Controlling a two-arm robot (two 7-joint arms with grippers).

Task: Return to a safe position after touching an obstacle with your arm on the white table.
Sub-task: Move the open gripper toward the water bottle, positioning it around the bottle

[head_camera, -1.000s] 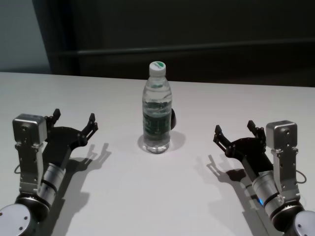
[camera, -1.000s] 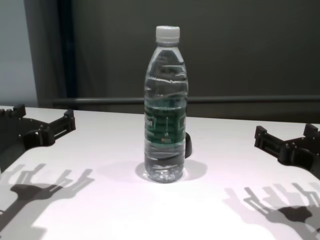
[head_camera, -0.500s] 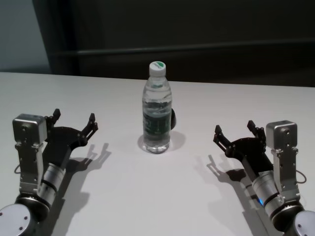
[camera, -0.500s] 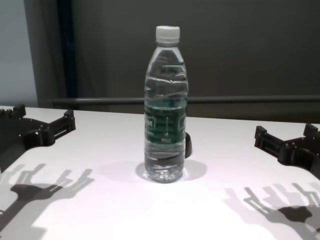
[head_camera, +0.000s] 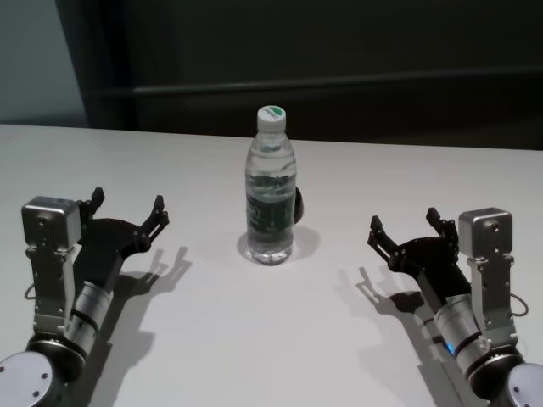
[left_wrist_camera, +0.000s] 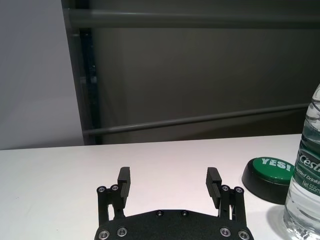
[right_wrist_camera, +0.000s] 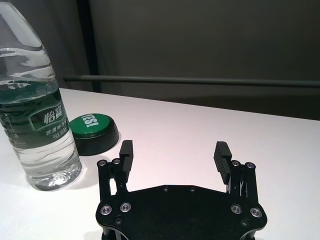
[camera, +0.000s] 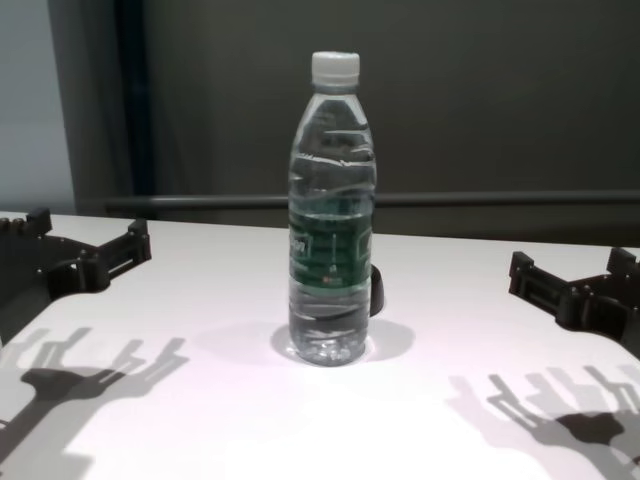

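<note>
Bottle (head_camera: 271, 195) upright mid-desk (head_camera: 271, 339), axis vertical, well apart between left tool (head_camera: 127, 212) and right tool (head_camera: 405, 227), both spread wide, empty, low near the desk's near corners, neither clearly nearer.

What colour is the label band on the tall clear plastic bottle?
Dark green with white print, on the tall clear plastic bottle; clearest in the right wrist view.

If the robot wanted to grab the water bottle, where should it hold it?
Probably around the green label band of the bottle, coming in level from either side. It stands upright on the table, and the band sits mid-height where the body is round. Both the left gripper and the right gripper are open, each off to its own side.
</note>
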